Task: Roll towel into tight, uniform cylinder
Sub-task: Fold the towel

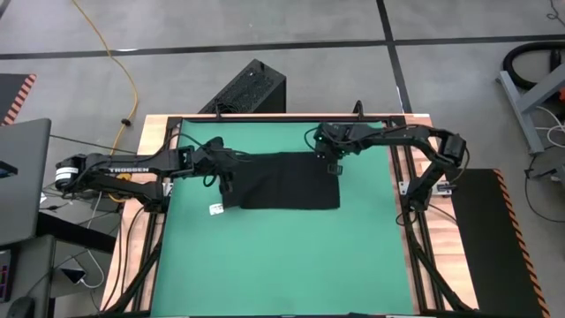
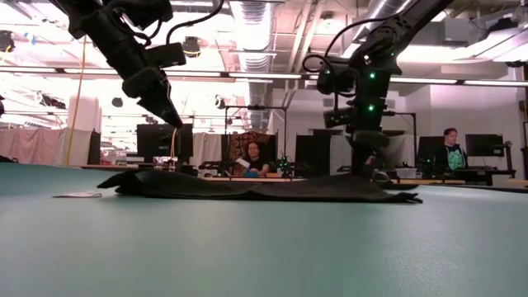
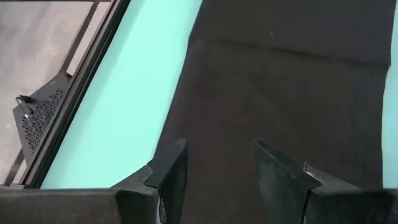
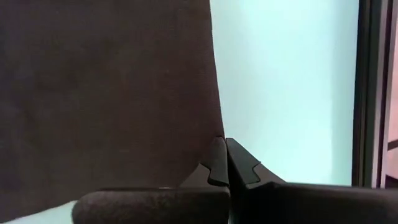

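The black towel (image 1: 284, 181) lies spread flat on the green mat (image 1: 282, 265), with its small white tag (image 1: 215, 208) at the near left corner. My left gripper (image 1: 225, 177) is open and hangs above the towel's left edge, clear of it in the low view (image 2: 171, 118). Its wrist view shows its own gripper (image 3: 217, 165) over the cloth (image 3: 280, 93). My right gripper (image 1: 334, 164) is down at the towel's far right corner with its fingers shut; it also shows in the low view (image 2: 363, 165). My right gripper has its shut fingertips (image 4: 217, 152) right at the towel's right edge (image 4: 214, 118), coming from above. The fingers hide whether cloth lies between them. The towel stays flat on the mat there.
A black ribbed box (image 1: 252, 88) stands beyond the table's far edge. The table's dark frame rails (image 1: 402, 177) run along the mat's sides. A laptop (image 1: 22, 177) sits at the left. People sit at desks in the room behind (image 2: 450, 148). Bare mat lies toward the near edge.
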`<action>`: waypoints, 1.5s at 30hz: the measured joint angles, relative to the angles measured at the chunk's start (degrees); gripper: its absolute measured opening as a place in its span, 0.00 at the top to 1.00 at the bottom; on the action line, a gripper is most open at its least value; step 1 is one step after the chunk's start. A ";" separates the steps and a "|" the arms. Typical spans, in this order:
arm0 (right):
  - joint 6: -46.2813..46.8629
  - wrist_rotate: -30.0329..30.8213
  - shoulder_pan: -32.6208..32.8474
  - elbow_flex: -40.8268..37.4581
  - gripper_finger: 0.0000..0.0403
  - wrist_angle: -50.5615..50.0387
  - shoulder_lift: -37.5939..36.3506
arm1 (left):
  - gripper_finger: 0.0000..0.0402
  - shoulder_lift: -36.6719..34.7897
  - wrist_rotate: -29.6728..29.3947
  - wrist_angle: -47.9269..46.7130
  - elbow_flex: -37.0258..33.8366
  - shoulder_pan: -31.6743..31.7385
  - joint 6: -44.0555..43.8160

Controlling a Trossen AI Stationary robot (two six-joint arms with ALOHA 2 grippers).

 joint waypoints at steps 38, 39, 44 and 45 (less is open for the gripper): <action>-7.28 -17.48 -9.32 0.00 0.76 1.20 0.07 | 0.59 24.04 41.95 14.18 1.88 31.63 12.10; -7.46 -17.77 -9.66 0.00 0.76 0.71 0.07 | 0.59 24.01 41.83 14.26 1.88 31.62 12.26; -8.35 -18.80 -10.32 0.00 0.74 0.12 0.09 | 0.59 23.95 41.55 14.46 1.88 31.61 12.30; -8.43 -18.78 -10.34 0.00 0.73 0.31 0.09 | 0.59 23.95 41.30 14.54 1.88 31.61 12.30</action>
